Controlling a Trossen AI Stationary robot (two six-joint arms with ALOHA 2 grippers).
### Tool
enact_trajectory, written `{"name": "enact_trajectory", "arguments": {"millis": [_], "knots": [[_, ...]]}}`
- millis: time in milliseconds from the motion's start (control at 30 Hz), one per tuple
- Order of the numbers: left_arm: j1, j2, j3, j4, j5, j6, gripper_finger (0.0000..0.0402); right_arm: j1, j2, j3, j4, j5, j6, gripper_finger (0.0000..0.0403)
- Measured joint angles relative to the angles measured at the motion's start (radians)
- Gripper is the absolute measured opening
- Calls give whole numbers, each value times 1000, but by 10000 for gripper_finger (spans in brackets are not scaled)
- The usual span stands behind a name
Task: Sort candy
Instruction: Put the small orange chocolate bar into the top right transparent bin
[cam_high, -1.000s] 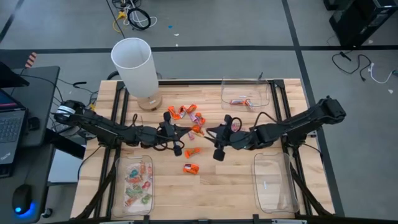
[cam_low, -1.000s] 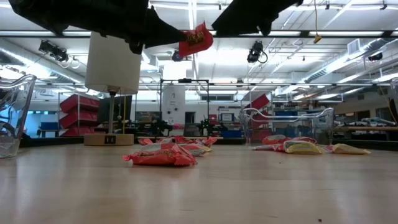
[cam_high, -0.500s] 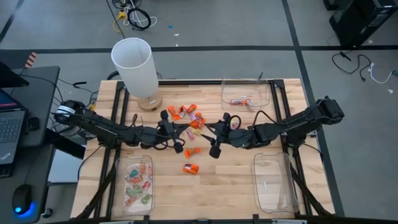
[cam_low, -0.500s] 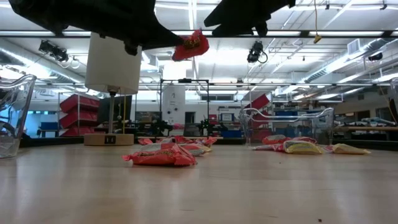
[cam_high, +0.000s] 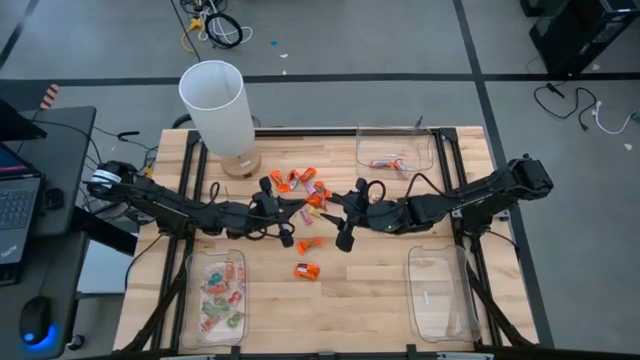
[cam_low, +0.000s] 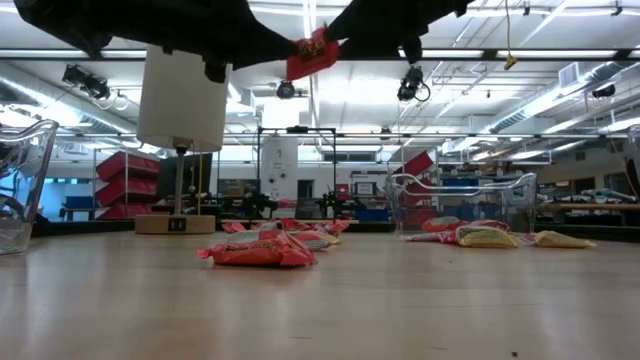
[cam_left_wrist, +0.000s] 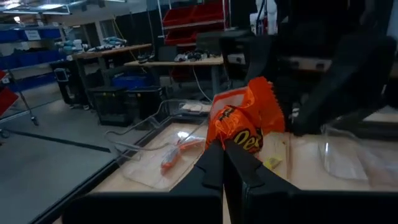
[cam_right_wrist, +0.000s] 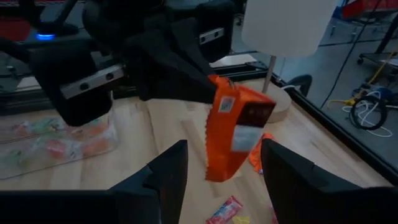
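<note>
In the high view the two dark arms meet over the middle of the wooden counter (cam_high: 370, 290), and the small orange foil-wrapped candy (cam_high: 318, 200) shows plainly between their fingertips. The low view cuts both arms off at its upper edge, so neither gripper is seen whole there, but the orange candy (cam_low: 312, 52) hangs clear in the air well above the counter.

The left wrist view shows what the others do not: the left gripper (cam_left_wrist: 222, 152) is closed narrow on the lower edge of the orange candy (cam_left_wrist: 244, 121), whose printed lettering is only partly readable. The right wrist view shows the right gripper (cam_right_wrist: 224, 158) spread wide, one finger (cam_right_wrist: 166, 168) on each side of the candy (cam_right_wrist: 235, 127), not touching it.

Below them a loose scatter of orange and pink wrapped candies (cam_high: 300, 182) lies near the white cylindrical lamp (cam_high: 218, 105), and two orange pieces lie apart, nearer the front. A clear plastic tray at the front left (cam_high: 190, 300) holds pale green-and-pink sweets; another clear tray at the back right (cam_high: 362, 150) holds a few pieces, too small to tell apart. A third clear tray (cam_high: 440, 300) sits at the front right.
</note>
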Motion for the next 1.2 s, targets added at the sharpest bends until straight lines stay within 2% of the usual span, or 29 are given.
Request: {"name": "enact_trajectory", "arguments": {"millis": [333, 567, 767, 1033, 1200], "knots": [[0, 2, 0, 7, 17, 3, 0, -20, 0, 0, 6, -2, -21, 183], [0, 2, 0, 6, 17, 5, 0, -32, 0, 0, 20, -43, -44, 161], [0, 2, 0, 5, 31, 6, 0, -45, 0, 0, 20, -88, -44, 114], [0, 2, 0, -23, 28, 6, 0, -46, 0, 0, 15, -88, -73, 13], [0, 2, 0, -81, 0, 7, 0, -40, 0, 0, 1, -88, -76, 11]]}}
